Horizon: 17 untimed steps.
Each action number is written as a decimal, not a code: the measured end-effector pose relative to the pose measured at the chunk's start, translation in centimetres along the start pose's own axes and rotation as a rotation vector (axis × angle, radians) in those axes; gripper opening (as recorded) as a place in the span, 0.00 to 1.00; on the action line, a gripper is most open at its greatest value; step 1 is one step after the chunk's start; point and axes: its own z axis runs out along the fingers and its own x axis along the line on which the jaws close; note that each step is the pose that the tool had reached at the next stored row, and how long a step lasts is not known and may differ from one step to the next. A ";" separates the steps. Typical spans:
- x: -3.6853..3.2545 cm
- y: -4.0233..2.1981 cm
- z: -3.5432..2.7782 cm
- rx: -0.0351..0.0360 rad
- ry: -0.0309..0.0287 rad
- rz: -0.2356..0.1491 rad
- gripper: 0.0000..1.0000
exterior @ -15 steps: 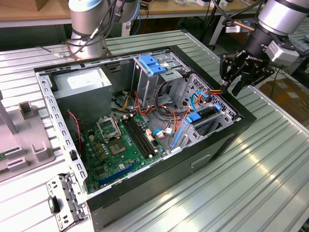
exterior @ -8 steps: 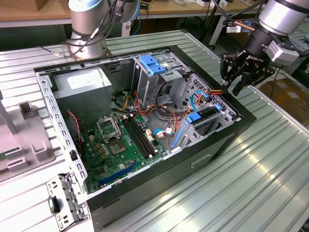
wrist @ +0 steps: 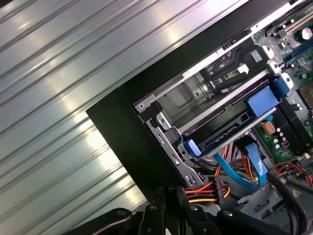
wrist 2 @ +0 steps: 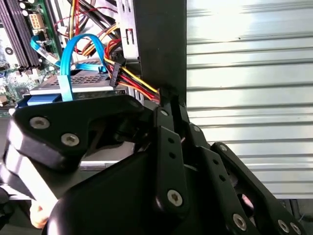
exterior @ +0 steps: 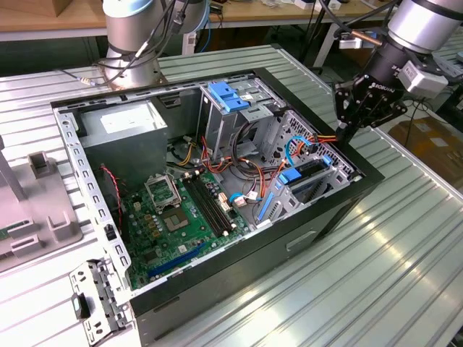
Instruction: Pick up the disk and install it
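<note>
Gripper parked at the case corner

Gripper [exterior: 352, 116] hangs above the computer case [exterior: 340, 210] rim, fingers look pinched together, power wires between them. Disk [wrist: 230, 129] sits in its bay beside that corner. I'd seat it squarely, clear of cables [wrist: 208, 191]

A ribbed metal bench [exterior: 405, 238] carries an open black computer case [exterior: 340, 210], with a grey plastic fixture [exterior: 36, 210] lying beside the case's power-supply end.

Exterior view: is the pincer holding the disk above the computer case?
No, the pincer hangs at the case edge with power wires visible in it.
</note>
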 end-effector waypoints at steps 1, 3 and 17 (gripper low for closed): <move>0.00 0.00 0.00 0.0000 -0.0001 0.000 0.18; 0.00 0.00 0.01 0.0001 -0.0002 0.000 0.18; -0.10 -0.13 -0.42 0.0012 -0.0010 0.000 0.18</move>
